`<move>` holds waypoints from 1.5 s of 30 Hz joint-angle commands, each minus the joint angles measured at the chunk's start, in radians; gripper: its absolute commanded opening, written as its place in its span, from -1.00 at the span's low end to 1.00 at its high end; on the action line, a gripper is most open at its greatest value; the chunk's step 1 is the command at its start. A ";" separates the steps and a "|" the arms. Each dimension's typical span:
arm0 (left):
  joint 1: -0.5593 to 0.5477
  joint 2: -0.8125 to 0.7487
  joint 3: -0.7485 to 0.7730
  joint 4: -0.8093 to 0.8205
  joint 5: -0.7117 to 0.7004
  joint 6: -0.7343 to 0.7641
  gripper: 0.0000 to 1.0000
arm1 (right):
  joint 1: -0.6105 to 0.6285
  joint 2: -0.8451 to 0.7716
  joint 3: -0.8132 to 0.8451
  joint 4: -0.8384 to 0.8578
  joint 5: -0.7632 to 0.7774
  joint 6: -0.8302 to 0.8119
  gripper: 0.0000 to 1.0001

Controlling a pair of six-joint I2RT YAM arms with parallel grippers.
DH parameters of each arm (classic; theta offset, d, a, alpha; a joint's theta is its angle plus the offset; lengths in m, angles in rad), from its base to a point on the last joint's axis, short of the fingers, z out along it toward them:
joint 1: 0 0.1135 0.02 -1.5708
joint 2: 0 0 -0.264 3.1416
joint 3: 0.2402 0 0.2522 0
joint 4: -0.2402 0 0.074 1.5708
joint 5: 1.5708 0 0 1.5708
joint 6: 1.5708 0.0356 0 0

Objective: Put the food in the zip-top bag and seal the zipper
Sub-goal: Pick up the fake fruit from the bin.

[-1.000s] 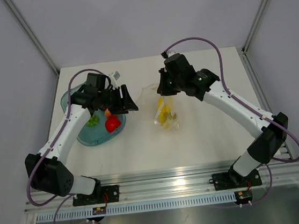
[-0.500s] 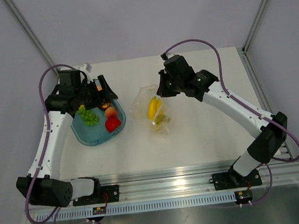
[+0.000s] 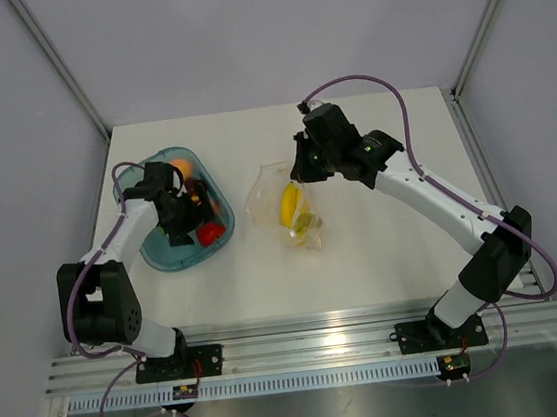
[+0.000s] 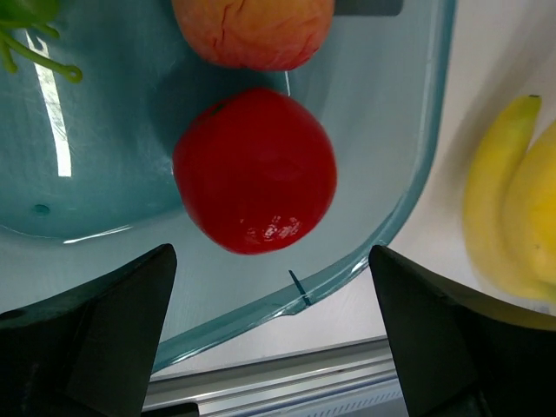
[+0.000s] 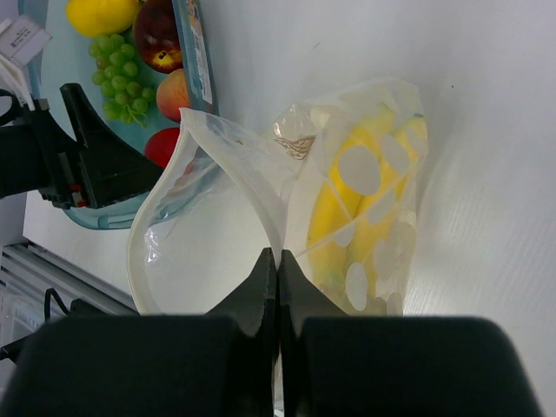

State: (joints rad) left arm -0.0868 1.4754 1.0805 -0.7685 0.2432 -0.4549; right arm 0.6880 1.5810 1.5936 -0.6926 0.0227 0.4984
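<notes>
Right wrist view: we see the right gripper [image 5: 278, 261] with its jaws pressed together on one lip of the zip-top bag [image 5: 387, 165]. We judge the pinch is there to hold that lip up so the mouth gapes toward the teal tray [image 5: 95, 221], which sits just beside the bag's open end. The banana bunch [image 5: 343, 213] lies inside the bag, toward its closed end. The grapes [image 5: 117, 61], plum [image 5: 156, 43], peach [image 5: 176, 91] and lemon-like piece [image 5: 102, 13] wait in the tray. The red apple [image 4: 254, 169] is the fruit nearest the bag. The left gripper [image 4: 271, 250] hangs low over it, jaws wide apart with the apple ahead of them and ungripped, which we read as lining up to take the apple. The peach lies just beside the apple on the side away from the fingers, so a grasp has little spare room there. The tray's raised rim stands between apple and bag, so the fruit must go up and over it. Bare table [image 3: 385, 257] lies beyond the bag, away from the tray. We cannot make out the zipper, but the mouth stands unsealed.
</notes>
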 commanded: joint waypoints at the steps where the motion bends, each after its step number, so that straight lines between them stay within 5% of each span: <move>1: 0.002 0.025 -0.019 0.118 0.022 -0.027 0.93 | 0.005 0.007 0.017 0.034 -0.020 0.006 -1.00; 12: 0.001 0.114 -0.030 0.192 -0.062 -0.062 0.61 | 0.015 0.024 0.026 0.027 -0.018 -0.001 -1.00; 21: -0.001 0.118 -0.024 0.138 -0.113 -0.027 0.67 | 0.015 0.040 0.031 0.041 -0.056 0.005 -1.00; 25: -0.001 0.109 -0.025 0.126 -0.131 -0.031 0.12 | 0.018 0.045 0.040 0.039 -0.060 0.008 -1.00; 28: -0.001 0.036 -0.007 0.097 -0.154 -0.034 -0.04 | 0.019 0.045 0.043 0.035 -0.053 0.003 -1.00; 39: -0.013 -0.196 0.196 -0.035 -0.029 -0.007 -0.08 | 0.028 0.074 0.057 0.048 -0.069 0.020 -1.00; 45: -0.129 -0.251 0.288 -0.028 0.099 -0.031 -0.09 | 0.051 0.111 0.115 0.041 -0.078 0.023 -1.00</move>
State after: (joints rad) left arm -0.1661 1.2499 1.3121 -0.8001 0.2222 -0.4801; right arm 0.7197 1.6814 1.6421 -0.6819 -0.0334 0.5114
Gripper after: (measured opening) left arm 0.668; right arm 0.011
